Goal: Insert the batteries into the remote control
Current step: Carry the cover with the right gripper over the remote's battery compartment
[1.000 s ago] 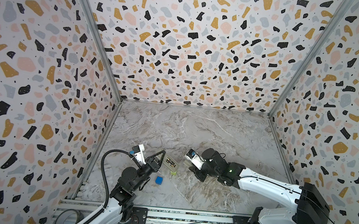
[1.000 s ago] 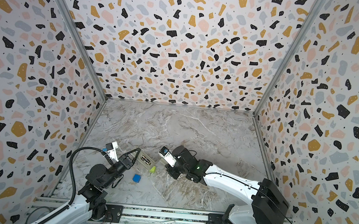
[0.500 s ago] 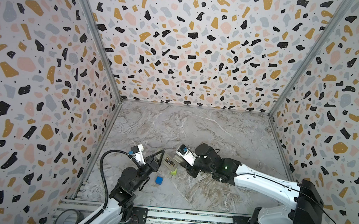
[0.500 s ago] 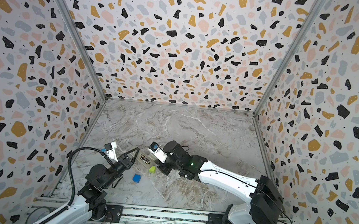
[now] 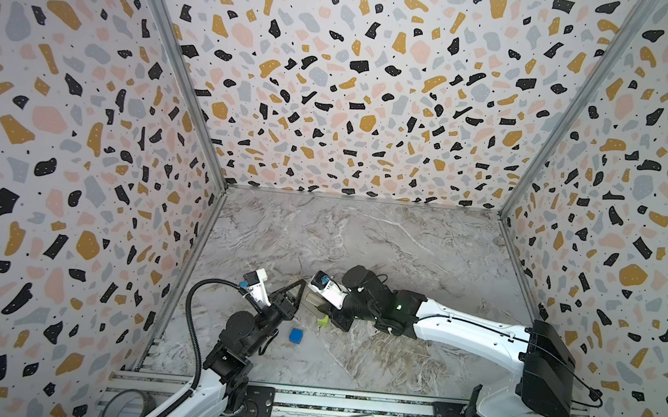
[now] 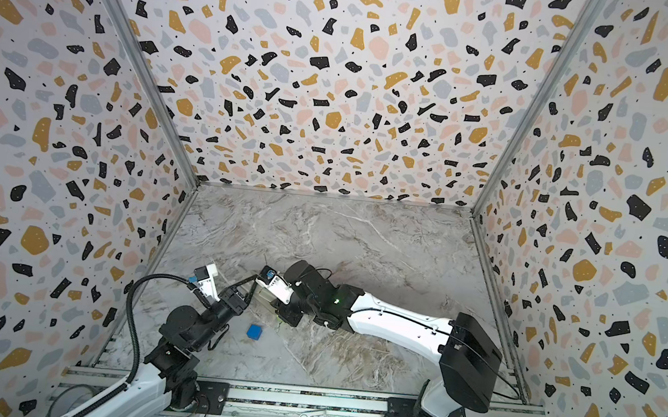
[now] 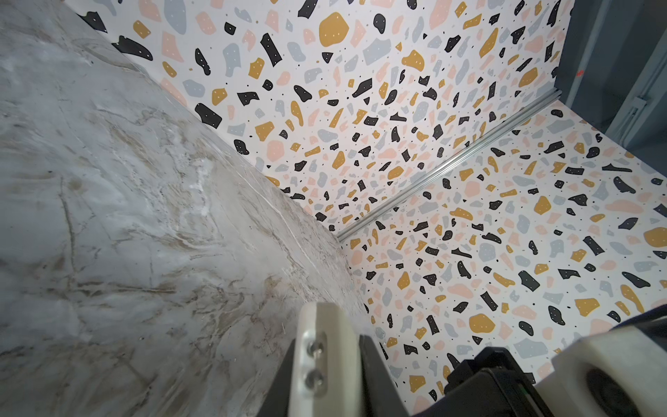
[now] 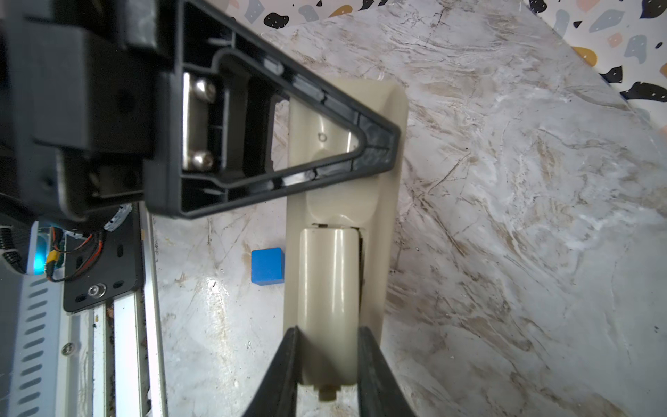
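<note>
Veined grey marble tabletop (image 5: pixel 402 258) sits boxed in by terrazzo-print walls (image 5: pixel 335 92). Since a second ago the right gripper (image 8: pixel 328 330) has reached left across the middle and now holds the battery cover over the back of the remote control (image 8: pixel 343 202). The left gripper (image 8: pixel 379 144) holds the remote by one end. Above the table with a blue cube (image 8: pixel 267 265) on it, the remote is held back-up, cream, with a dark gap along the cover.

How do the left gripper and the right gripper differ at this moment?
The left gripper has its jaws closed on the remote control; the right gripper has its jaws closed on a rounded cream piece. The left gripper's tip is at one end of the remote control; the right gripper is at the opposite end. Both are at the remote control, which is held back up above the table.
</note>
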Tool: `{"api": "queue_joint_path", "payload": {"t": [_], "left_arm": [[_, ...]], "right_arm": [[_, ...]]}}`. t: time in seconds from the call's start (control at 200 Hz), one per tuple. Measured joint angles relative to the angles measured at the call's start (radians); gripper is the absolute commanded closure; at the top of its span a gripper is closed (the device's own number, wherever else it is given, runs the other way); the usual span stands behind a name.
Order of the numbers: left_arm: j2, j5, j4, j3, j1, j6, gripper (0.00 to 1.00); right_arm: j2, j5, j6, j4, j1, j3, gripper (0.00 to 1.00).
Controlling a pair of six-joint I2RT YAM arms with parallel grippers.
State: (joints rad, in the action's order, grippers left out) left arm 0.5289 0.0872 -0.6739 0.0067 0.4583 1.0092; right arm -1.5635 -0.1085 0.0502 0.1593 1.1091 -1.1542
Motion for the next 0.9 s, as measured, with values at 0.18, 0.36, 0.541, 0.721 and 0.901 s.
{"api": "queue_joint_path", "payload": {"t": [0.18,0.36,0.541,0.721,0.901], "left_arm": [[0.000,-0.001,0.012,0.000,0.000,-0.003,1.00],[0.000,-0.001,0.018,0.000,0.000,-0.003,1.00],[0.000,0.000,0.020,0.000,0.000,-0.003,1.00],[0.000,0.000,0.021,0.000,-0.003,-0.003,1.00],[0.000,0.000,0.021,0.000,-0.004,-0.003,1.00]], "right_arm": [[-0.013,0.000,0.000,-0.002,-0.002,-0.001,0.95],[-0.016,0.000,0.000,-0.003,-0.007,-0.001,0.95],[-0.022,0.000,0.000,-0.005,-0.010,-0.001,0.95],[-0.027,-0.004,0.000,-0.011,-0.011,-0.003,0.95],[-0.035,-0.008,-0.001,-0.012,-0.013,-0.013,0.95]]}}
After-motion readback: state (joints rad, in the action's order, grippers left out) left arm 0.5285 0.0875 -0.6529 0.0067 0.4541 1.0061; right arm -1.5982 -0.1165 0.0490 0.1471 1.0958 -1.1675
